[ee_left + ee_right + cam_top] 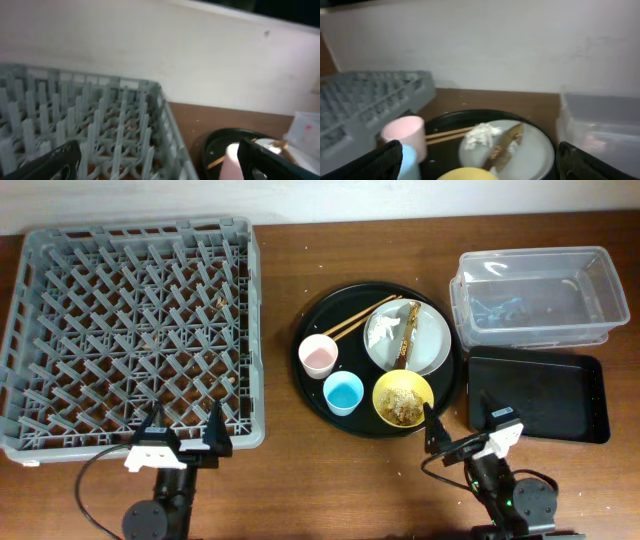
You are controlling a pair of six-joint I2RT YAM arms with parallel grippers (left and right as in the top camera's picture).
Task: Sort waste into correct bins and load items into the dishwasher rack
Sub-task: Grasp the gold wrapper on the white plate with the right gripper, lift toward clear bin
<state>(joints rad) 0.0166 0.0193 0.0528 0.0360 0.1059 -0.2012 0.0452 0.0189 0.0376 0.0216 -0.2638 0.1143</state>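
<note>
While the plate (435, 350), chopsticks (355, 322) and pink cup (318, 356) crowd the round black tray (325, 310) | rack (130, 330) left of it, clear tub (540, 295) right | both jaws gape empty, short of it | risk: tilted plate spills wrapper (405, 340) onto counter (280, 480)

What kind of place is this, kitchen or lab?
Likely a lab mock-up of a dish-clearing station: a wooden table with a dishwasher rack, a tray of used dishes, and a robot's left gripper and right gripper.
</note>
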